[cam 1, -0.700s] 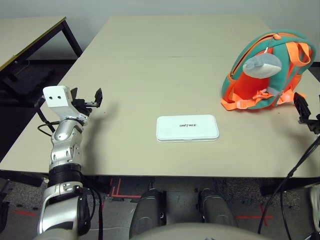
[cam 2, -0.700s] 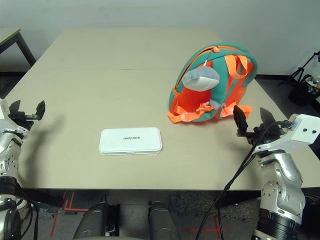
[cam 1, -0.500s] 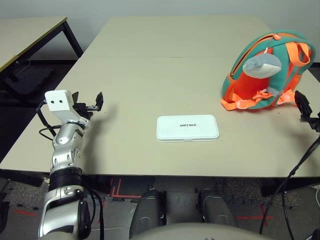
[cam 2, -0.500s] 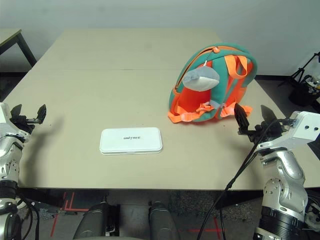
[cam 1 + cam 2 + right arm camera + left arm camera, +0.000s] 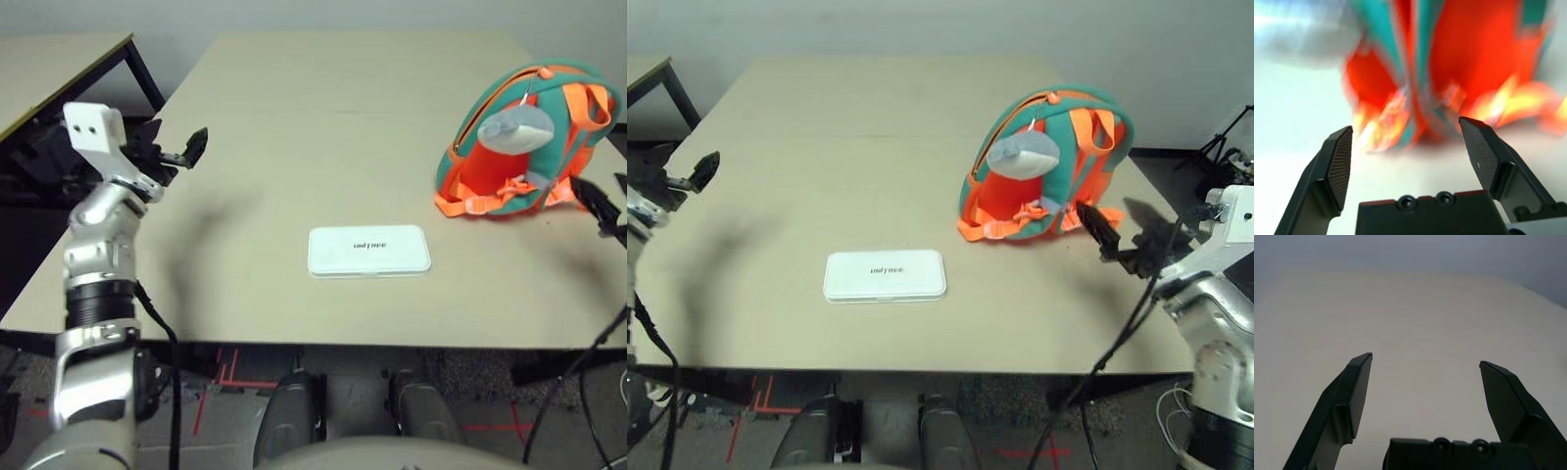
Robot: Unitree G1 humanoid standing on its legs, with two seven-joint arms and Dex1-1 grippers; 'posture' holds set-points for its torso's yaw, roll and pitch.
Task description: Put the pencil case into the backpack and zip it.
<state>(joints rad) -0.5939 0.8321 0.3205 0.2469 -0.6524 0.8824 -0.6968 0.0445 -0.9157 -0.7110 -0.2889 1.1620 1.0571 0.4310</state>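
Here the left gripper (image 5: pixel 1425 364) hangs above the desk (image 5: pixel 323 147), fingers spread and holding nothing. The pencil case (image 5: pixel 368 251) lies flat mid-desk. The backpack (image 5: pixel 1048 162) stands rightward; the right gripper (image 5: pixel 1408 129), fingers spread, faces it just beside.

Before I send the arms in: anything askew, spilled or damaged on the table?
Nothing stands out. The pencil case lies flat and square near the front edge; the backpack stands upright, plush fish hanging on it. Both tools, left and right, are open and empty.
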